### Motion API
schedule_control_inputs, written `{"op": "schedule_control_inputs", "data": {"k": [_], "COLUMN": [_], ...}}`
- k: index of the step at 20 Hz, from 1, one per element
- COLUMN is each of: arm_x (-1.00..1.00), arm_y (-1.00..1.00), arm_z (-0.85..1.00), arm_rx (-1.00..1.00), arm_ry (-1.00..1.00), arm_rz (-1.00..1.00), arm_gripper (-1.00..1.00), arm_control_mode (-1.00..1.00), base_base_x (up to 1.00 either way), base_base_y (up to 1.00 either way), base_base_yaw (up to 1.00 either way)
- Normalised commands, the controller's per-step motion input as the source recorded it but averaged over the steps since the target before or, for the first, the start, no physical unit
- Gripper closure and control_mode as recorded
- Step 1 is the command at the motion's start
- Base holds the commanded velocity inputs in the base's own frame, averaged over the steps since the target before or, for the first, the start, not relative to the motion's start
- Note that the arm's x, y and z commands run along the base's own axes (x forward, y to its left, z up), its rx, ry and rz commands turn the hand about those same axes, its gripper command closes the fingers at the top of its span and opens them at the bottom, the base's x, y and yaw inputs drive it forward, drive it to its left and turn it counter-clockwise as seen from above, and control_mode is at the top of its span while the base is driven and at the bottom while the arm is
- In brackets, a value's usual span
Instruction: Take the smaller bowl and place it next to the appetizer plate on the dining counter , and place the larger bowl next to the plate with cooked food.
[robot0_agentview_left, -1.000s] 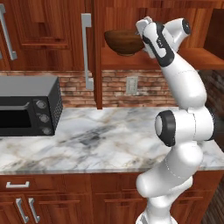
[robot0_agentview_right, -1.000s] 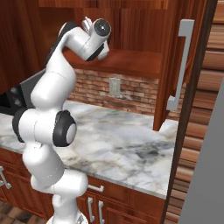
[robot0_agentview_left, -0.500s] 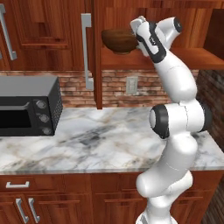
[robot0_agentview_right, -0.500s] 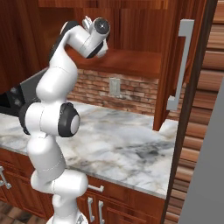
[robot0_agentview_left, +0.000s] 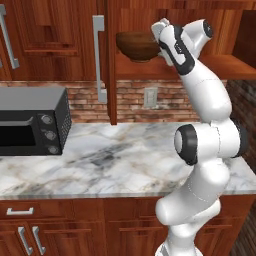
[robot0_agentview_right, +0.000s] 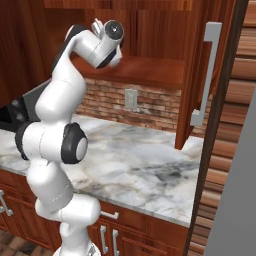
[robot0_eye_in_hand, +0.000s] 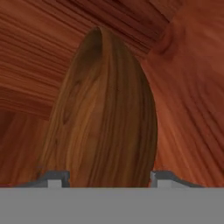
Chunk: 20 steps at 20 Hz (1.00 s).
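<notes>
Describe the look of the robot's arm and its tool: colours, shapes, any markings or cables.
The arm is glossy white, built of rounded tubular links with dark grey to black joint rings and round end caps. The hand section carries a black band. The tool ends in two small grey, blocky finger tips. No cables are visible, but there is a small white marking on the black band.

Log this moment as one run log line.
phase: grasping | target: larger bowl on cabinet shelf | end effector: fingers straddling bowl rim | smaller bowl: not placed
</notes>
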Motion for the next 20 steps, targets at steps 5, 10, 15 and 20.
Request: {"op": "schedule_control_inputs", "data": {"k": [5, 10, 15, 20], "arm_x": [-1.00, -1.00, -1.00, -1.00], "arm_y": [0.00, -0.03, -0.24, -0.27], "arm_z": [0.00, 0.00, 0.14, 0.17], "arm_rx": [-0.01, 0.00, 0.00, 0.00], "arm_ry": [-0.30, -0.23, 0.00, 0.00], "arm_rz": [-0.04, -0.03, -0.04, -0.02], "arm_gripper": [1.00, 1.00, 1.00, 1.00], "arm_control_mode": [-1.00, -1.00, -1.00, -1.00], "base_base_x": [0.00, 0.00, 0.00, 0.00], "base_base_y": [0.00, 0.00, 0.00, 0.00], "base_base_yaw": [0.00, 0.00, 0.00, 0.00]}}
